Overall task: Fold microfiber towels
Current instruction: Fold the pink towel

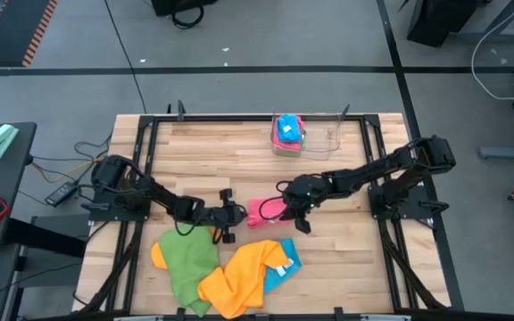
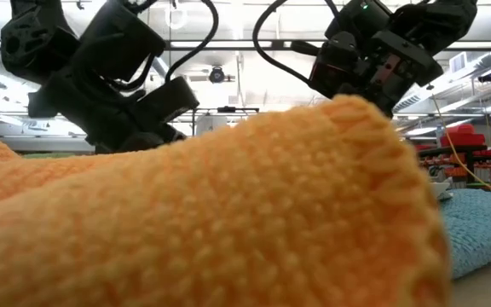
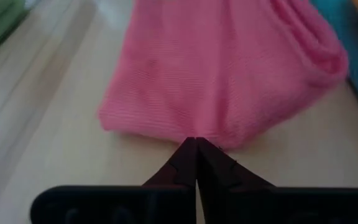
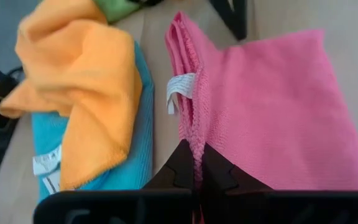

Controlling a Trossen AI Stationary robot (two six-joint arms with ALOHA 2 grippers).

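Note:
A pink microfiber towel (image 1: 261,211) spans the middle of the table between my two grippers. My left gripper (image 1: 236,214) is shut on its left end and my right gripper (image 1: 286,209) on its right end. A white label (image 4: 180,85) hangs from the pink towel's hem. Nearer the front edge lie a crumpled green towel (image 1: 186,259), an orange towel (image 1: 244,275) and a sky-blue towel (image 1: 286,261) partly under the orange one. In the low view the orange towel (image 2: 211,213) fills the foreground. My left gripper pinches the pink towel's left edge (image 3: 194,132) between its two shut fingers, coming slanting down from the table's left. The cloth spreads away from the fingers with a rolled fold (image 3: 319,53) along one side. Whether it is lifted clear I cannot tell. My right gripper pinches the pink towel's hemmed edge (image 4: 196,144) between its shut fingers, a little way from the white label, slanting down from the table's right. The hem there looks doubled. The cloth runs flat from the fingers toward the left gripper.
A clear plastic tray (image 1: 324,138) at the far middle of the table holds folded blue and pink cloths (image 1: 287,130). Black frame rails (image 1: 145,160) run along the table's left and right sides. Bare wood (image 1: 212,156) lies between the tray and the grippers.

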